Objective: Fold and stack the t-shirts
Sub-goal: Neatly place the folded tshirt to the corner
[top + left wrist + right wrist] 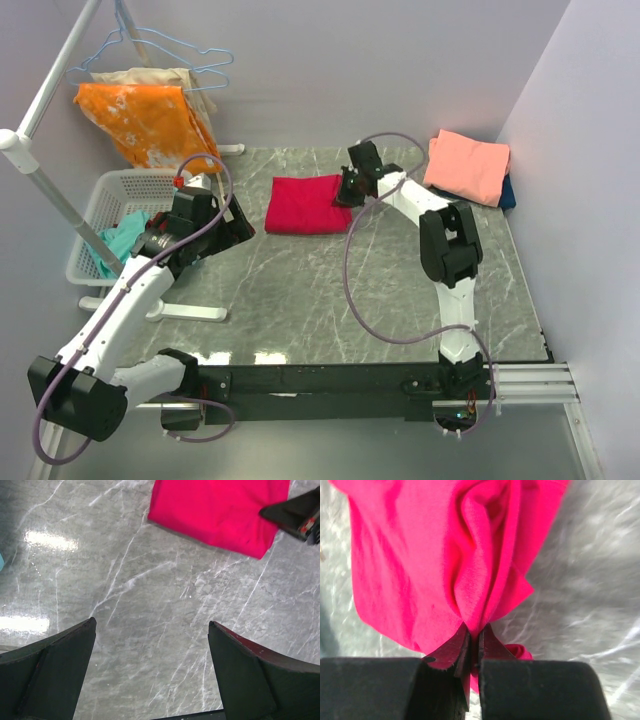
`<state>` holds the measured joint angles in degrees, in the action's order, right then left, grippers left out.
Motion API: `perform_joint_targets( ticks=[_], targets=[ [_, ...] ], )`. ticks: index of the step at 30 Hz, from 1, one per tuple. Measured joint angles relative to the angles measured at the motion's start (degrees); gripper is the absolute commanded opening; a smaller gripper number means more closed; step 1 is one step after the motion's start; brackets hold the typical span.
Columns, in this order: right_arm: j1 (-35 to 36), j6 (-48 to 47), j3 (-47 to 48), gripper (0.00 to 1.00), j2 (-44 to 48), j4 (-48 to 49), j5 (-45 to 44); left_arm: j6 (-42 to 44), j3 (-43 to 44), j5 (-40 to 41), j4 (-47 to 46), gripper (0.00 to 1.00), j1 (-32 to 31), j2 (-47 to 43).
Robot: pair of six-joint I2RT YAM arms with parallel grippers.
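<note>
Cloth in three plain colours lies on the table (pixel 300 300), a glossy grey slab veined with thin white lines like marble. The red tee (pixel 306 204) sits at the far middle, folded into a soft, roughly square pad with slightly uneven edges. The right claw (pixel 472 640) is clamped on its right edge: the two black fingers meet with only the fabric between them, and the matte knit rises from the pinch in a rounded pleat with deep shadowed creases on either side. The left claw (pixel 150 625) hangs over bare table to the left of the red tee, its dark wedge-shaped fingers spread wide apart with nothing between them. At the far right corner the pink tee (pixel 467 165) lies folded in a thick, smooth-edged rectangle, resting on the blue tee (pixel 508 192), of which only a dark sliver shows at the right. Off the table's left edge stands a white lattice-walled plastic basket (pixel 105 215) holding a crumpled teal cloth (pixel 120 245). Behind it an orange cloth (pixel 140 120) blotched with white drapes beneath thin wire hangers (pixel 190 55).
</note>
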<state>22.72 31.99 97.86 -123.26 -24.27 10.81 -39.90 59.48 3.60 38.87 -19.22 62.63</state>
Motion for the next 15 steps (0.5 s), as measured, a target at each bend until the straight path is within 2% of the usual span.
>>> perform_joint_targets(
  ticks=[5,15],
  targets=[
    [-0.55,-2.32,10.78,0.00,-3.93,-6.88,-4.63,0.07,0.00,-0.44,0.02,0.99,0.00,-0.35],
    [-5.75,-6.21,25.49,0.00,-9.62,-15.39,-10.45,0.22,0.00,-1.73,0.11,1.00,0.00,-0.52]
  ],
)
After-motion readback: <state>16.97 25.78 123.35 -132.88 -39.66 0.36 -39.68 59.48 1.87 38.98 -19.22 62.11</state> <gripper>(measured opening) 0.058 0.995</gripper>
